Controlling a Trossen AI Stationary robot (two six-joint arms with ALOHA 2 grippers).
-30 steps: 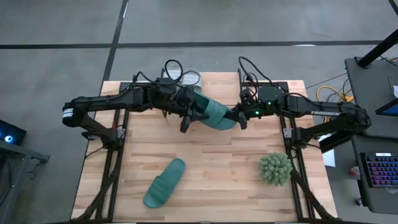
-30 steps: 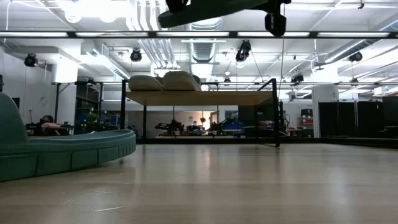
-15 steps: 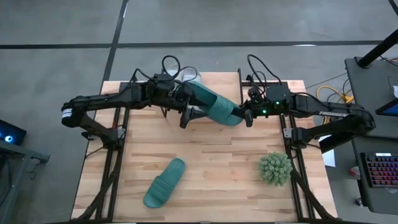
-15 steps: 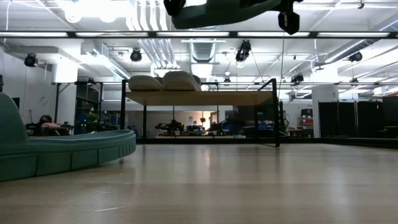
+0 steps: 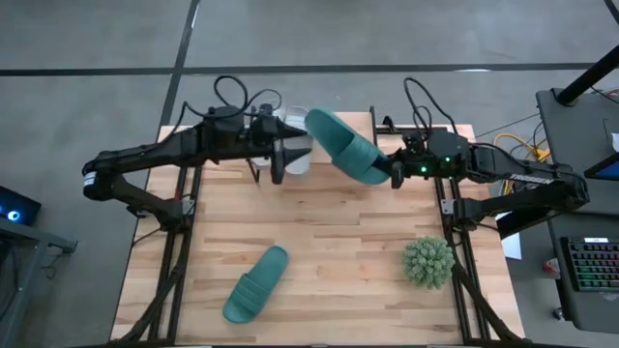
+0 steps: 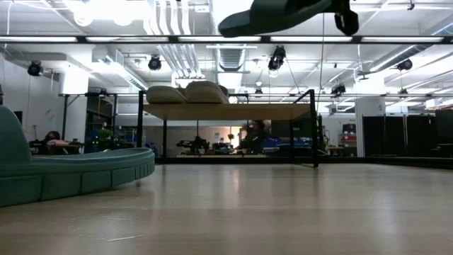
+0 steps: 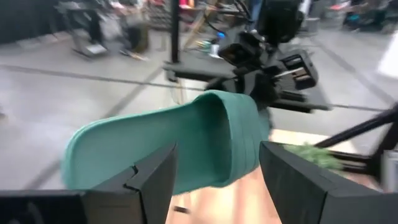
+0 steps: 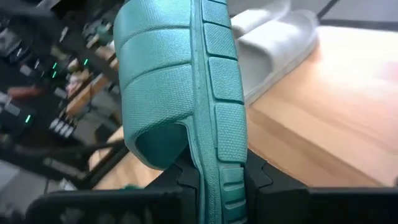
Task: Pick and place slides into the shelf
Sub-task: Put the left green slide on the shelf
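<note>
High view: a teal slide [image 5: 343, 145] hangs above the shelf [image 5: 334, 121] at the table's far edge, pinched by the right gripper [image 5: 395, 172]. The left gripper [image 5: 280, 155], fingers spread and empty, hovers beside the grey-white slides [image 5: 295, 130]. A second teal slide [image 5: 255, 283] lies near the front, a spiky plant ball [image 5: 428, 261] to its right.

My wooden table [image 5: 319, 232] carries one teal slide [image 5: 255, 284] near its front and a spiky green plant ball [image 5: 427, 261] at my right. At the back stands the shelf [image 6: 226, 111], with the pale slides [image 6: 187, 93] on top.
</note>
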